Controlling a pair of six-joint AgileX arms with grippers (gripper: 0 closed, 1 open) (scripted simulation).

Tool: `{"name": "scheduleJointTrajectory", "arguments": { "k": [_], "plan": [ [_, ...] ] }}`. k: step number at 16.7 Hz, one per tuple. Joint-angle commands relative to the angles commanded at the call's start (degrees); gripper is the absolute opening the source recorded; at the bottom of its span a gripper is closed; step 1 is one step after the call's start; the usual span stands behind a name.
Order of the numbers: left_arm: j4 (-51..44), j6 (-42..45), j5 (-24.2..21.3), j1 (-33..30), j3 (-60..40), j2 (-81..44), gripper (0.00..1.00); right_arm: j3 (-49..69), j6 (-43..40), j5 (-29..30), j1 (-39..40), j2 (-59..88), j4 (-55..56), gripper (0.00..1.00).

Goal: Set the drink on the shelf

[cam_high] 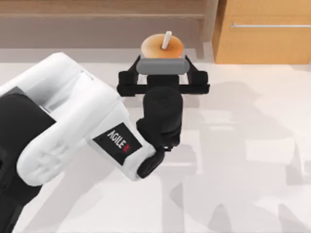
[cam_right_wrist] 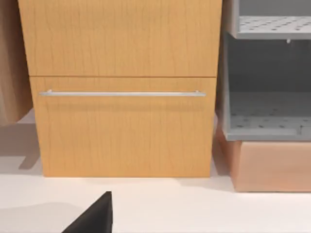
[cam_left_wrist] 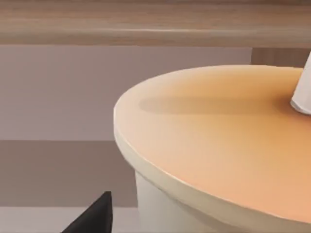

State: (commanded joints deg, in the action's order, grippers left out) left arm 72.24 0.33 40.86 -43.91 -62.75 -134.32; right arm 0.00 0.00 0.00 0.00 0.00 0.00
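The drink (cam_high: pixel 156 46) stands upright at the back of the table, its orange-brown top and white straw (cam_high: pixel 167 39) seen from above. It sits just before the shelf (cam_high: pixel 97 15), a long brown board in the recessed unit behind. My left gripper (cam_high: pixel 162 64) reaches around the cup from the front, with a black finger on each side, and it is open. In the left wrist view the drink's lid (cam_left_wrist: pixel 214 141) is very close, and one fingertip (cam_left_wrist: pixel 95 218) stands apart from the cup wall. A fingertip (cam_right_wrist: pixel 95 218) of my right gripper points at the orange-wood cabinet.
An orange-wood cabinet (cam_high: pixel 265 39) with a silver bar handle (cam_high: pixel 269 25) stands right of the shelf unit. A grey perforated rack (cam_right_wrist: pixel 267 116) on a wooden base sits beside it. The white table (cam_high: pixel 243 160) stretches out in front.
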Motion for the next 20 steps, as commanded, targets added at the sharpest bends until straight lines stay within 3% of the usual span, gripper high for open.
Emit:
{"name": "scheduleJointTrajectory", "arguments": {
  "k": [13,20],
  "plan": [
    [0.0,0.0,0.0,0.0,0.0,0.0,0.02,0.0,0.0,0.0,0.0,0.0,0.0,1.0],
    [0.0,0.0,0.0,0.0,0.0,0.0,0.0,0.0,0.0,0.0,0.0,0.0,0.0,1.0]
  ]
}}
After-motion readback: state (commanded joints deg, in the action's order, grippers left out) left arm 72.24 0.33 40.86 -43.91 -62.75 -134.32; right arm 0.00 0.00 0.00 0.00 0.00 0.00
